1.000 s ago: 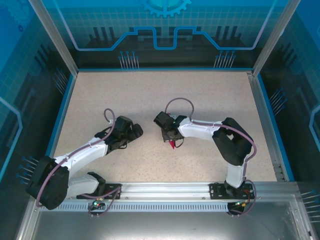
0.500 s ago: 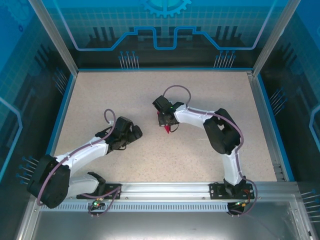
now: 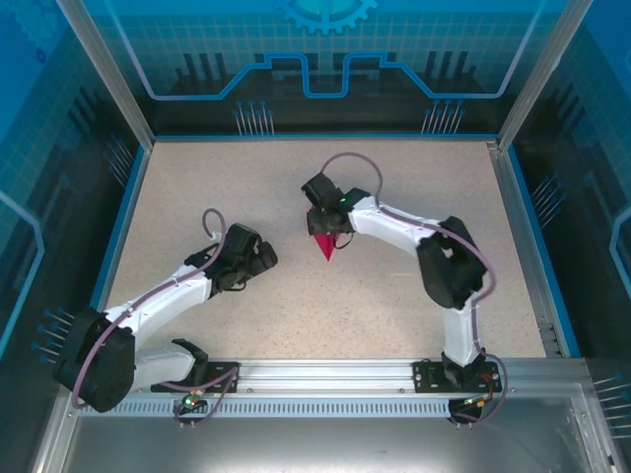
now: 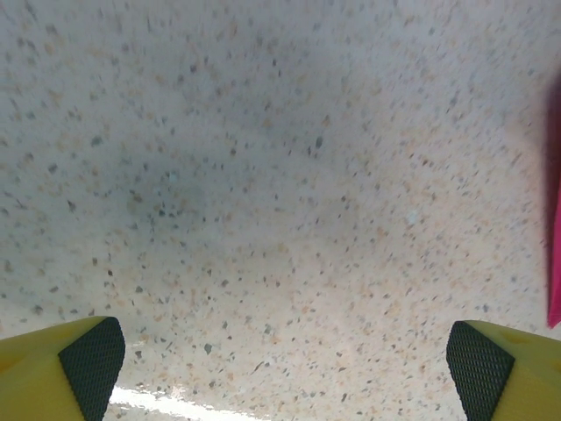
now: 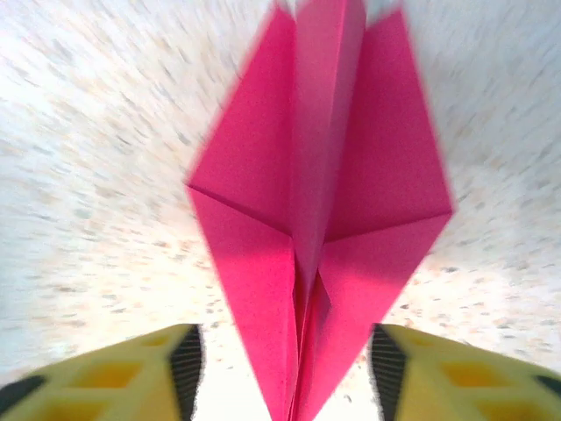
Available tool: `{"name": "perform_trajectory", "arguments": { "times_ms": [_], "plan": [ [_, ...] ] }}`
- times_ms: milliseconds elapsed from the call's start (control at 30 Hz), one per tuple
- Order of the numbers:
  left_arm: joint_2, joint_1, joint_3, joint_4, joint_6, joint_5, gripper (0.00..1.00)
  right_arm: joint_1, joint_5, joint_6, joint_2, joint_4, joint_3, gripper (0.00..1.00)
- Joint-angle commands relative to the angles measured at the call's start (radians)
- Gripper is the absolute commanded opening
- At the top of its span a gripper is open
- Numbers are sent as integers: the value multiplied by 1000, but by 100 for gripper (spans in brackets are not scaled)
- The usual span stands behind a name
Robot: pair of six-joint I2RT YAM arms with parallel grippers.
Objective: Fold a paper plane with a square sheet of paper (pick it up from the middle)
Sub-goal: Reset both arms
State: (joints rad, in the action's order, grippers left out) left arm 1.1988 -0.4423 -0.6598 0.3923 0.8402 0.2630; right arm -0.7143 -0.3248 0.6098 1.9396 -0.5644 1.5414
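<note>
You are looking at the paper plane (image 3: 325, 247) near the middle of the worktop (image 3: 197, 177), roughly as far from the left edge as from the right, its pointed end aiming toward the near edge. Whether it is resting flat, tipping or clear of the worktop cannot be told. You are probably dealing with something nearly weightless, thin and springy: the wings are likely to flex, and the creases to crush under a hard squeeze. The centre fold, about midway along its length, looks like the stiffest place to pinch. The right fingers (image 5: 186, 368) are standing apart on either side of that fold, with a gap showing on the left, so they are holding nothing. The left fingers (image 4: 92, 361) are spread wide over bare worktop nearer the left edge, with the plane's pink edge just beside them.
</note>
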Motion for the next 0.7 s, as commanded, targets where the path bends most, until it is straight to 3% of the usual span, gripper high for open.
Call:
{"name": "perform_trajectory", "arguments": {
  "times_ms": [0, 100, 200, 333, 467, 667],
  "plan": [
    [-48, 28, -59, 55, -88, 55, 99, 30, -72, -47, -197, 5, -46, 72],
    [-91, 45, -84, 63, -167, 124, 99, 69, -151, -94, -345, 50, -149, 85],
    [-131, 70, -92, 48, -254, 210, 99, 114, -333, -164, -486, 124, -282, 97],
    [-168, 122, -80, 7, -334, 347, 98, 237, -448, -250, -638, 256, -489, 99],
    [-190, 180, -17, -68, -391, 488, 99, 387, -446, -338, -782, 449, -739, 99],
    [-200, 322, 157, -316, -492, 414, 99, 584, -359, -365, -904, 618, -1003, 99]
  ]
}}
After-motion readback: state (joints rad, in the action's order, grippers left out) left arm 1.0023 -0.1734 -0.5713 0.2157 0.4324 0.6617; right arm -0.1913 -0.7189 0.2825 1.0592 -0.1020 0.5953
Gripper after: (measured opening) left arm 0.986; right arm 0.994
